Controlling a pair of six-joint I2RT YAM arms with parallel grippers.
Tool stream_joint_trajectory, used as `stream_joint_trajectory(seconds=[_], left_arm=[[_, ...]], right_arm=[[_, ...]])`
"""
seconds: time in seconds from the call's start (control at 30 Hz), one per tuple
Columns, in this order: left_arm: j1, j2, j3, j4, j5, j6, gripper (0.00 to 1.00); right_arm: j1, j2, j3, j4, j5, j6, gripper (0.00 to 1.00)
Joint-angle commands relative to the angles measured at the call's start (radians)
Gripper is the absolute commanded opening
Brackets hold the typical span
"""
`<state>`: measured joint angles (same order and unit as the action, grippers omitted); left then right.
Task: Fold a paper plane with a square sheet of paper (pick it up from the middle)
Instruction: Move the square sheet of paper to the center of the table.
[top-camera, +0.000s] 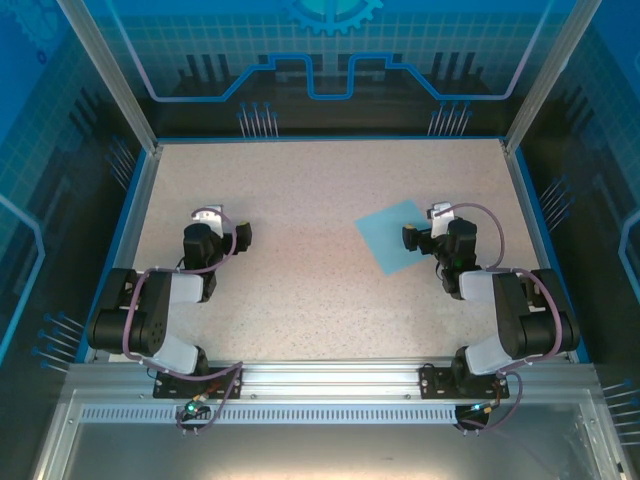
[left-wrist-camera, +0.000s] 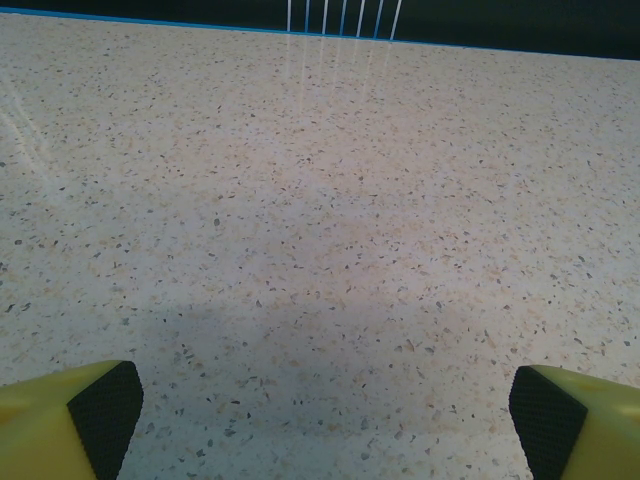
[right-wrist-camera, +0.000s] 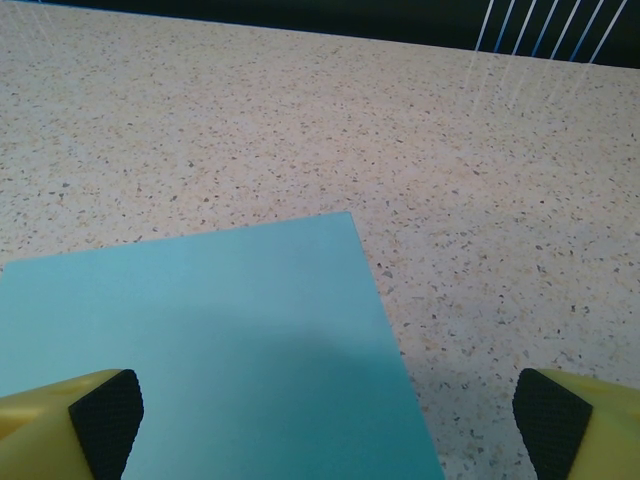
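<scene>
Flat at centre-right, the square sheet of paper (top-camera: 398, 235) is best pinched mid-sheet by the right gripper (right-wrist-camera: 325, 418) — it and the left gripper (left-wrist-camera: 325, 412) are spread wide, empty.

No readable text, label, brand or number appears on anything here.

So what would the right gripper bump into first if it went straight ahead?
Probably the square sheet of paper, flat on the table just ahead of the right gripper; depth is unclear.
</scene>
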<state>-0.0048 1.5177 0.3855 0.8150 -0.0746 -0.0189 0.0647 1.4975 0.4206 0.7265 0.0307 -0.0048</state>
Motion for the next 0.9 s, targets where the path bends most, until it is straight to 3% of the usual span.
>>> stream_joint_trajectory(seconds=[0.0, 0.2, 0.33, 0.47, 0.57, 0.7, 0.87], left_arm=[[-0.006, -0.036, 0.028, -0.038, -0.014, 0.015, 0.98], [-0.006, -0.191, 0.138, -0.402, -0.089, -0.069, 0.99], [-0.006, -0.252, 0.201, -0.584, -0.069, -0.18, 0.98], [-0.007, -0.268, 0.315, -0.814, 0.006, -0.28, 0.99], [-0.009, -0.281, 0.339, -0.867, 0.057, -0.346, 0.98], [-0.013, -0.294, 0.355, -0.907, 0.129, -0.418, 0.98], [-0.028, -0.282, 0.387, -0.958, 0.202, -0.429, 0.98]], right_arm=[[-0.008, -0.073, 0.052, -0.115, 0.056, 0.004, 0.99], [0.1, -0.244, 0.185, -0.563, 0.314, 0.112, 0.99], [0.146, -0.243, 0.328, -0.88, 0.274, 0.293, 0.99], [0.213, -0.195, 0.386, -0.927, 0.106, 0.367, 0.99], [0.263, -0.117, 0.452, -0.968, 0.021, 0.432, 0.99], [0.308, 0.018, 0.565, -1.056, 0.098, 0.53, 0.99], [0.311, 0.172, 0.638, -1.101, 0.082, 0.595, 0.99]])
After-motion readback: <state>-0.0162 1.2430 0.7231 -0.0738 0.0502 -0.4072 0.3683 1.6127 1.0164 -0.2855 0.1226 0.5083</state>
